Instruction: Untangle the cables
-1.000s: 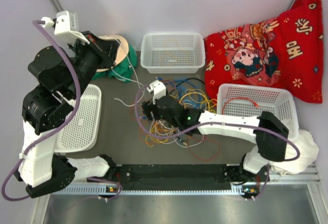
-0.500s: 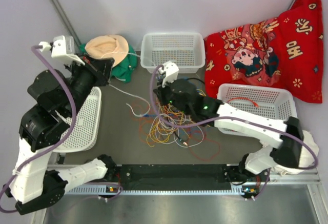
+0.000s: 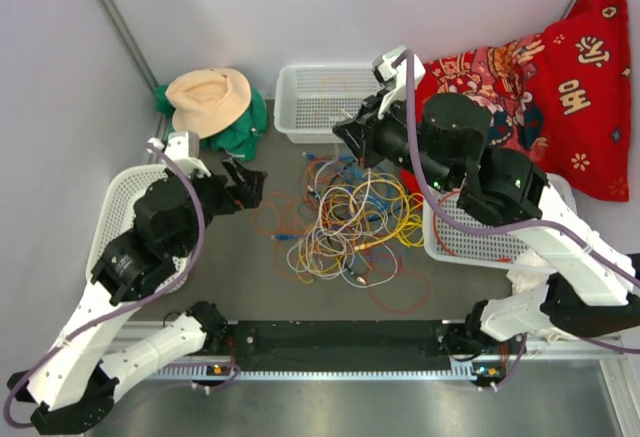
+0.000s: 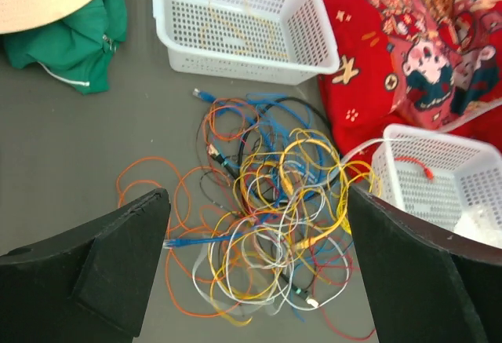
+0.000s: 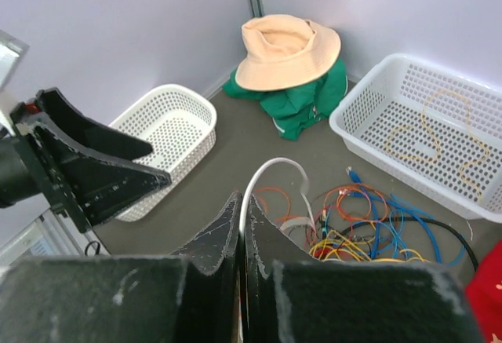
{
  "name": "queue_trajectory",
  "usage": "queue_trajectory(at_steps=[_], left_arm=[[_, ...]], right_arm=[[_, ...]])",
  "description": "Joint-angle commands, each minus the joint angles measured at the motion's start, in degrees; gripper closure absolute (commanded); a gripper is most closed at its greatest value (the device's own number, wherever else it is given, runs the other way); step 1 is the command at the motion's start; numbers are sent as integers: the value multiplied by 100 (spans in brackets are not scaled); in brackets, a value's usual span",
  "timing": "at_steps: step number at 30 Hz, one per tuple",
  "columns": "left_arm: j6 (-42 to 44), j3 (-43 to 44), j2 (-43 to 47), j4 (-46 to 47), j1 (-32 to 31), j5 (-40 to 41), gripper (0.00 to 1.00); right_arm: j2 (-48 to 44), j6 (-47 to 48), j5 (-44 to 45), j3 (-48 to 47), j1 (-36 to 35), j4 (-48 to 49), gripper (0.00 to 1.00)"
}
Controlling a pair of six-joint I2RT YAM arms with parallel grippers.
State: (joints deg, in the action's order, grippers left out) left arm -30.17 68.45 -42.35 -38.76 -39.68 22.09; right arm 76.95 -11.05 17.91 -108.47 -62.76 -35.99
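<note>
on the desk (image 3: 238, 279) the cables (image 3: 345, 227) lie in one knotted heap at its middle. the left fingers (image 3: 248, 185) stand wide and empty beside it. the right fingers (image 5: 241, 225), raised, pinch a white cable (image 5: 274, 164). pulling higher could tighten knots or drag the whole heap, since nothing pins it.

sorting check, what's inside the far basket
A thin yellow cable lies looped on the floor of the far basket. The right arm covers its right corner in the top view; the wrist views show nothing else inside.
</note>
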Motion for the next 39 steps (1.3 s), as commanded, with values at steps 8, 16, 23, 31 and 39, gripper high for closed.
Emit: queue_trajectory(at_steps=[8,16,23,31,39], left_arm=[[47,-1737,1352,4241,22,-1565,1],[257,-2151,623,5326,4,-2859,1],[591,-2239,-141,5652,-101,-3307,1],[741,-2204,-940,5951,-224,-3553,10],[847,-1720,-1276,5520,-224,-3694,93]], right_arm=[[330,-81,-420,-1573,-8,-1288,100],[57,-494,-947,-1301,-8,-1323,100],[-101,-662,-1299,-1063,-8,-1235,100],[-127,-785,-1589,-1010,1,-1226,100],[-408,-855,-1571,-466,-8,-1034,100]])
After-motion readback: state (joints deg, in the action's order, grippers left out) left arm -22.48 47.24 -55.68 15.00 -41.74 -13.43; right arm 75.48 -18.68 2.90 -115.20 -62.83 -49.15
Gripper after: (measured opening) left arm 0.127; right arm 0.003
